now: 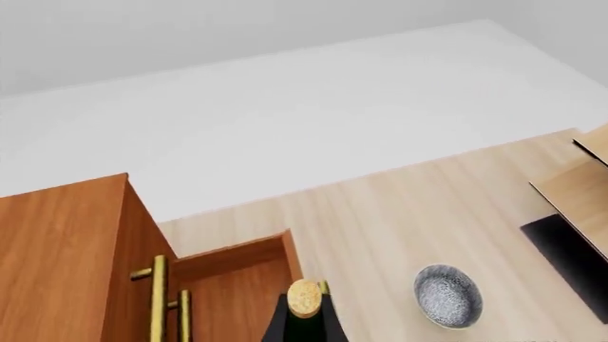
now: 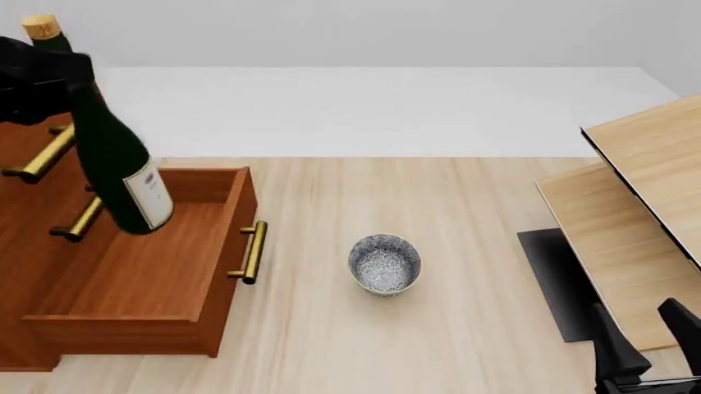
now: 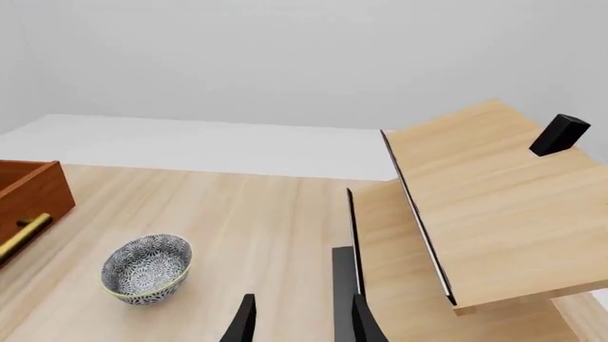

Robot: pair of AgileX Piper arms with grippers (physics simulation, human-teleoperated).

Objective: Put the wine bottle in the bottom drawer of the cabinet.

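The wine bottle (image 2: 115,156), dark green with a tan cork and a pale label, is held tilted above the open bottom drawer (image 2: 131,271) of the cabinet (image 2: 28,238). Its neck is clamped by the left gripper (image 2: 44,78). The right gripper (image 3: 299,320) is spread, with nothing between its 2 fingers.

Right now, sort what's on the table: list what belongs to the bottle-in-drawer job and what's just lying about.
Belongs to the job:
wine bottle, held by the left gripper
bottom drawer, pulled open
cabinet

Just lying about:
speckled bowl
pale slanted furniture
right gripper, open and idle
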